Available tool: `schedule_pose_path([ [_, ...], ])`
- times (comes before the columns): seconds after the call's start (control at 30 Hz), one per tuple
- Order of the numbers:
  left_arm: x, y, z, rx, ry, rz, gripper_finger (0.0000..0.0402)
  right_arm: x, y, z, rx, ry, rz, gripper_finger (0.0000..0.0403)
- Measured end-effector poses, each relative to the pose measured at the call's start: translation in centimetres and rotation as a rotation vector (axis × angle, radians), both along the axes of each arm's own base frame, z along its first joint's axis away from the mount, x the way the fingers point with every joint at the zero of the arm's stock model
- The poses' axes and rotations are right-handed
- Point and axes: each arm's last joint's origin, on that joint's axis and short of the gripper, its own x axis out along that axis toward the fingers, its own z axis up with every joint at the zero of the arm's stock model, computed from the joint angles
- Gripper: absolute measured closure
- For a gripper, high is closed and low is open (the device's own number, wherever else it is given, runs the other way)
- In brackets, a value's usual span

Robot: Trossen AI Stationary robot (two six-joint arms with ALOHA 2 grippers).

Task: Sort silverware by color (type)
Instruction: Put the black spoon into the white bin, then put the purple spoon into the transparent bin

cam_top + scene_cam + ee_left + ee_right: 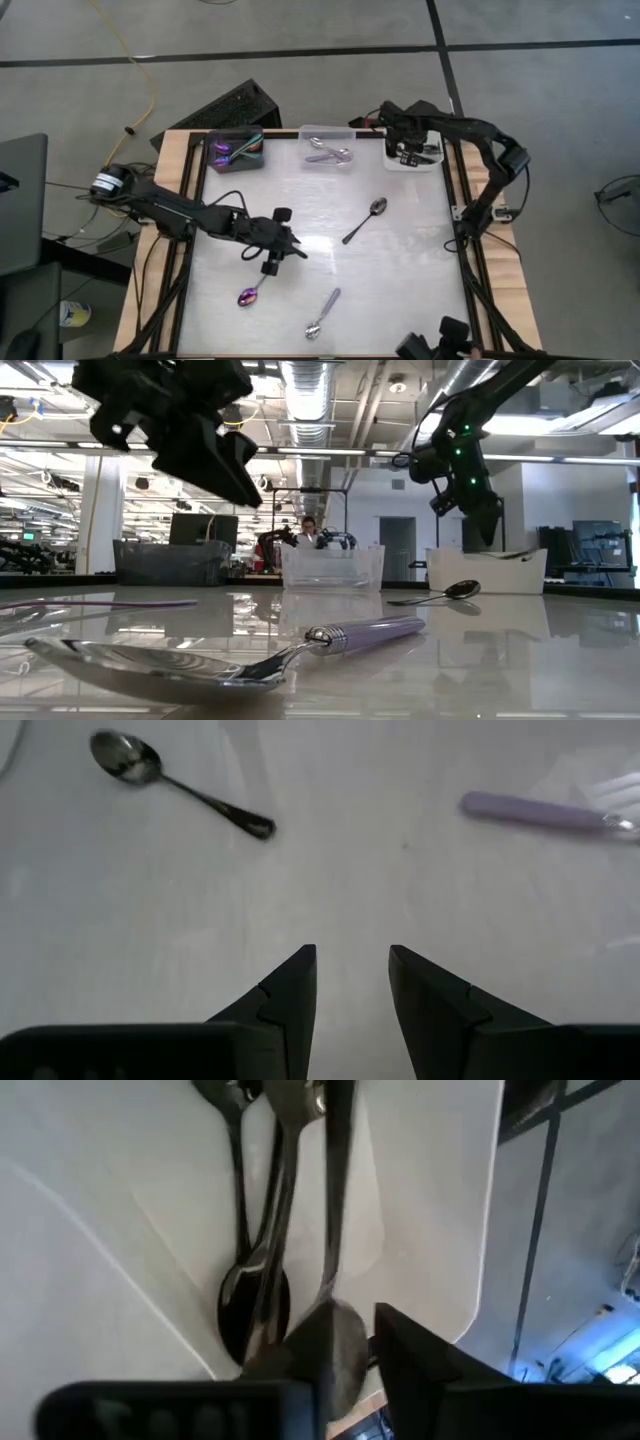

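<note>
Spoons lie scattered across the counter (420,290).
Right gripper (408,152) over the white bin (432,163), grip unclear; left gripper (352,982) hangs released, empty.

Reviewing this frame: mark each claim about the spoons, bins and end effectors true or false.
1. The right end effector hovers over the white rectangular bin. True.
2. The left end effector holds a spoon. False: its open fingers are empty above the table.
3. A dark black metal spoon lies loose on the table. True.
4. The clear rectangular bin is empty. False: silver spoons lie in it.
5. The lilac-handled spoon sits in the dark grey bin. False: it lies on the table near the front edge.
</note>
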Motion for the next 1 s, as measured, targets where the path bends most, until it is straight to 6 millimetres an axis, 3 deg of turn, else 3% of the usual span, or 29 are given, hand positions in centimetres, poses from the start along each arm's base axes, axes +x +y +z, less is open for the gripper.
schedule_pose_path([
  [0.27, -0.9, 0.2, 1.4, -0.005, -0.023, 0.011, 0.0287, -0.7, 0.6, 1.0, -0.045, 0.093, 0.007, 0.0212],
  [0.5, -1.2, 0.3, 1.3, -0.022, 0.008, 0.028, 0.0287, 0.0, 3.6, 4.5, -0.053, -0.048, -0.012, 0.0185],
  [0.63, -1.2, 0.1, 1.2, -0.036, 0.014, 0.032, 0.0287, 1.0, 6.6, 6.7, 0.047, -0.307, -0.033, 0.0187],
  [0.77, -1.4, -0.4, 1.2, -0.038, 0.022, 0.014, 0.0287, 2.6, 10.4, 7.9, 0.289, -0.559, -0.008, 0.0192],
  [0.87, -1.7, -0.9, 1.1, -0.036, 0.048, -0.001, 0.0287, 4.3, 14.0, 8.1, 0.373, -0.617, 0.122, 0.0195],
  [1.0, -2.3, -1.4, 1.2, -0.048, 0.067, -0.008, 0.0287, 6.8, 18.8, 6.8, 0.401, -0.654, 0.36, 0.0196],
])
